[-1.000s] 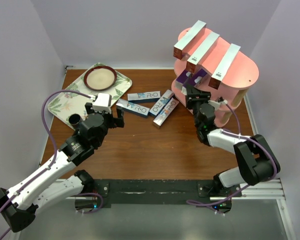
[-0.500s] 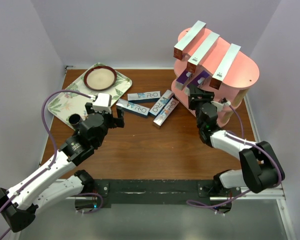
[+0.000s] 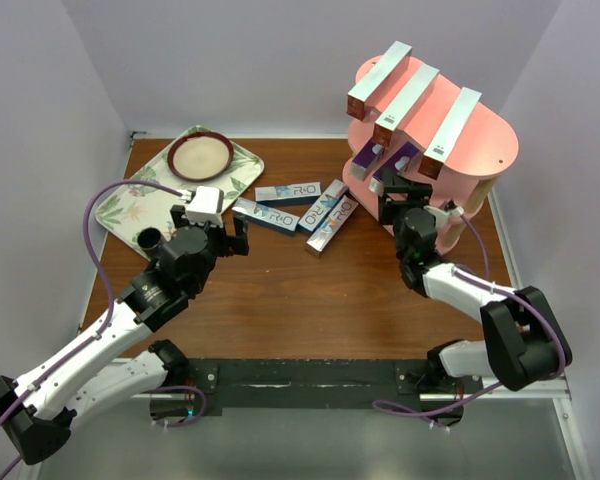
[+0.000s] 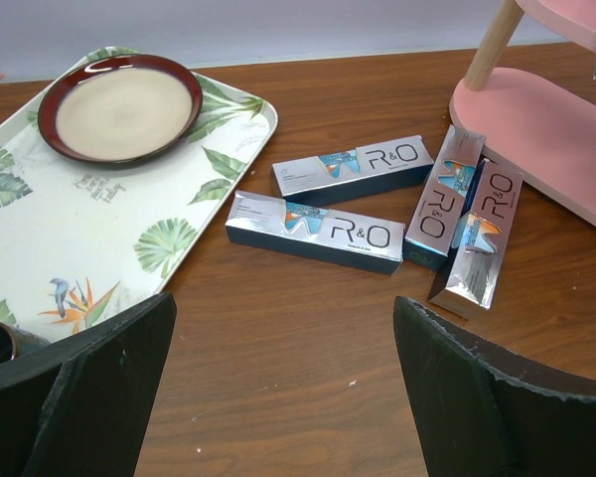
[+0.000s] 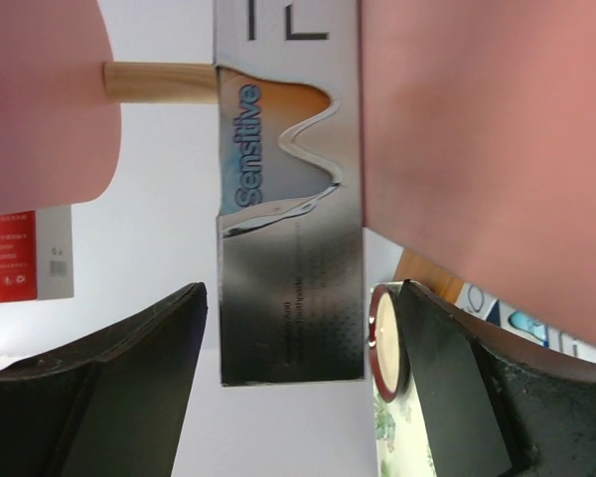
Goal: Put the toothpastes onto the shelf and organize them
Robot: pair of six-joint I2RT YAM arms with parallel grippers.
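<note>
- The leaf-patterned tray (image 3: 130,205) lies at the table's 10 o'clock corner. It holds a red-rimmed plate (image 3: 201,155) at its 12 o'clock end and a dark cup (image 3: 150,238) at its 6 o'clock edge.
- The left gripper (image 3: 212,228) hovers at 4 o'clock from the tray. Its jaws are spread wide with nothing between them.
- Four loose toothpastes (image 4: 315,231) lie flat on the wooden table (image 3: 280,290) between the tray and the shelf. They are silver with blue sides, and each is printed "R&O" in dark letters.
- Two of them lie crosswise and apart, the upper box (image 4: 353,169) at 12 o'clock of the other.
- At 3 o'clock from these, the paired boxes (image 4: 444,196) touch along their long sides, with their far ends by the shelf's bottom board.
- The right gripper (image 3: 402,190) sits at the shelf's 9 o'clock side, its jaws parted and gripping nothing.
- In the right wrist view, its fingers (image 5: 129,378) flank a silver box (image 5: 288,199) with a gap on each side. The box reads "Sensitive" in blue letters, and its finer print is too small to read.
- Also in that view, a red box (image 5: 25,253) at 9 o'clock carries tiny illegible text.
- The pink shelf (image 3: 480,135) stands at the table's 2 o'clock corner.
- Three top boxes (image 3: 405,105), silver with dark ends, lie side by side across its top board without touching.
- Two purple boxes (image 3: 368,155) poke out of the middle tier toward 7 o'clock.
</note>
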